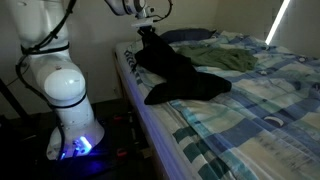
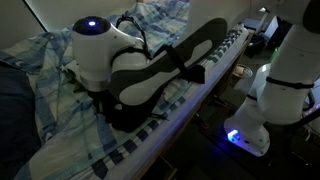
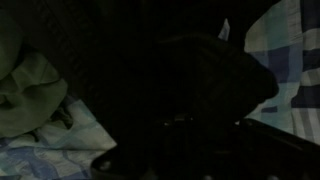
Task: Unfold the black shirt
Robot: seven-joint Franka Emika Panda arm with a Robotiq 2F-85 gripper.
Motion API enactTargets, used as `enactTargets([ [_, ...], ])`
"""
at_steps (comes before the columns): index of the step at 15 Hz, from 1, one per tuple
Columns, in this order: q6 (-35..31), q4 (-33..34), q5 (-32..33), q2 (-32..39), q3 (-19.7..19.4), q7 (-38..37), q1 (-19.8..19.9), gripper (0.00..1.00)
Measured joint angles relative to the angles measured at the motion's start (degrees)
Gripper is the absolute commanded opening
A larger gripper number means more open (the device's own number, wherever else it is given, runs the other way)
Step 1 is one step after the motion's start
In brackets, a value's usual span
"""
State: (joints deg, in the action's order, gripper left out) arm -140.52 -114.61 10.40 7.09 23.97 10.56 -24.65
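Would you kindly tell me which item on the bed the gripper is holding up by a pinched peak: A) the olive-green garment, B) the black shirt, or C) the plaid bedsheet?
B: in an exterior view the gripper is shut on a raised peak of the black shirt, while the olive-green garment lies untouched on the plaid bedsheet beyond it.

— What colour is the shirt (image 1: 185,80)?
— Plain black, no pattern. The garment (image 1: 235,60) is olive green.
— And the sheet (image 1: 255,110)?
— Blue-and-white plaid. The arm (image 1: 65,85) is white, with a blue light (image 1: 80,146).
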Motion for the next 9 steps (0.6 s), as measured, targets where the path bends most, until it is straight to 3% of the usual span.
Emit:
enactTargets([
  [4, -0.08, 3.11, 3.64, 3.58, -0.25, -2.05, -0.06, 0.01],
  [9, 0.69, 11.54, 9.61, 8.96, -1.25, -3.01, -2.30, 0.01],
])
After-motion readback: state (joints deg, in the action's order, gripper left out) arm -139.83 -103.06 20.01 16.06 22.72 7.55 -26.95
